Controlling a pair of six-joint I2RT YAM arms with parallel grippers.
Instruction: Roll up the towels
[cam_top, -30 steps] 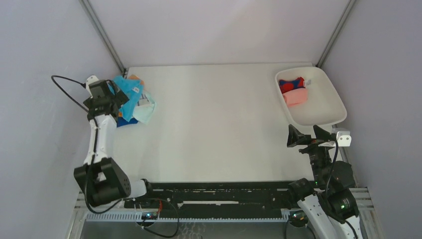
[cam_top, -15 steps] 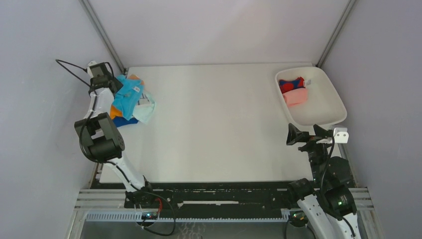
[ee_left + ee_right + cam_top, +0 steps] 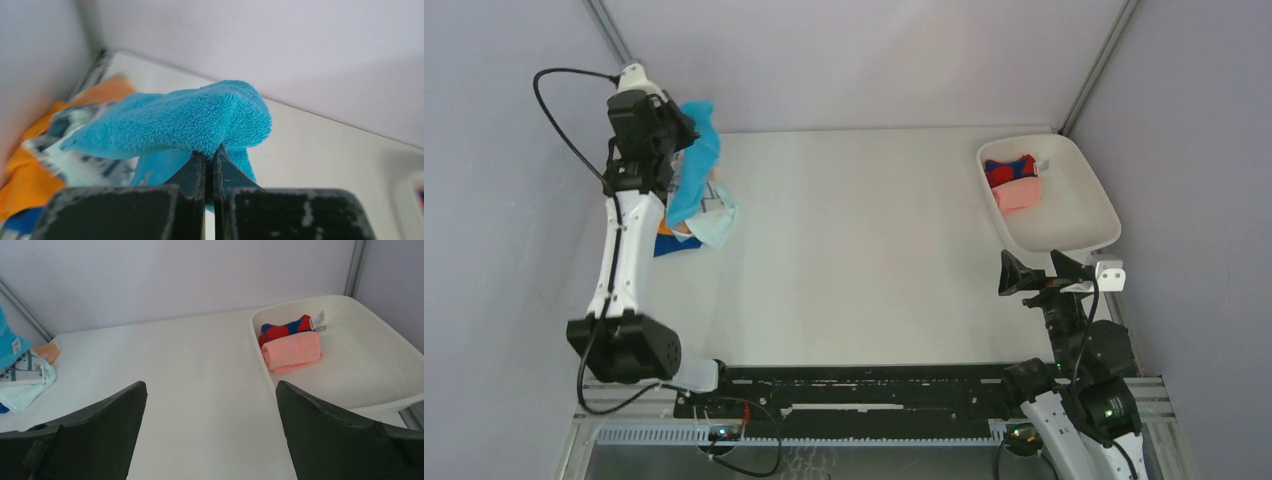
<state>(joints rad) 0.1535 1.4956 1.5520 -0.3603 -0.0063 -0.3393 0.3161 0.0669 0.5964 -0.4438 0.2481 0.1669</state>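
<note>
A bright blue towel (image 3: 695, 170) hangs lifted off the pile at the table's far left corner. My left gripper (image 3: 681, 128) is shut on it, its jaws pinching a fold of the blue towel (image 3: 200, 120) in the left wrist view, where my left gripper (image 3: 210, 150) stands under the cloth. Beneath lie a pale mint patterned towel (image 3: 714, 222), an orange towel (image 3: 30, 170) and a dark blue one (image 3: 674, 245). My right gripper (image 3: 1039, 270) is open over the near right of the table, nothing between its fingers; in its own view my right gripper (image 3: 210, 390) faces the table.
A white tray (image 3: 1084, 215) stands at the far right, holding a rolled pink towel (image 3: 292, 351) and a red-and-blue towel (image 3: 285, 330). Grey walls enclose the table on three sides, with metal posts in the back corners.
My left gripper closed on the blue towel and rose with it, pulling it up off the pile. The right arm stayed put.
</note>
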